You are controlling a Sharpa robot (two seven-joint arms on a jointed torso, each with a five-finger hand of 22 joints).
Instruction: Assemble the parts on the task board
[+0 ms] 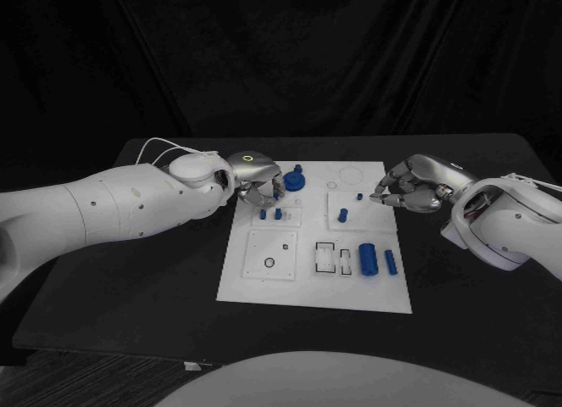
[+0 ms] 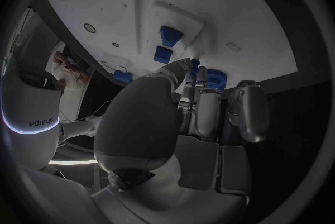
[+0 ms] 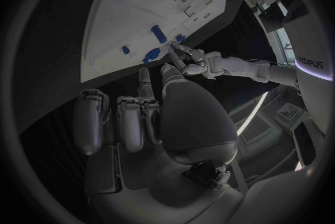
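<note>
L hand [image 1: 258, 188] fingers down; R hand [image 1: 409, 188] curled, empty.

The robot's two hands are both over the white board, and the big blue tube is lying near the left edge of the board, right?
Not quite. The big blue tube lies near the right edge of the white board, next to a thinner blue piece, as the head view shows. The rest holds: the left hand and the right hand are both over the board's far part.
</note>
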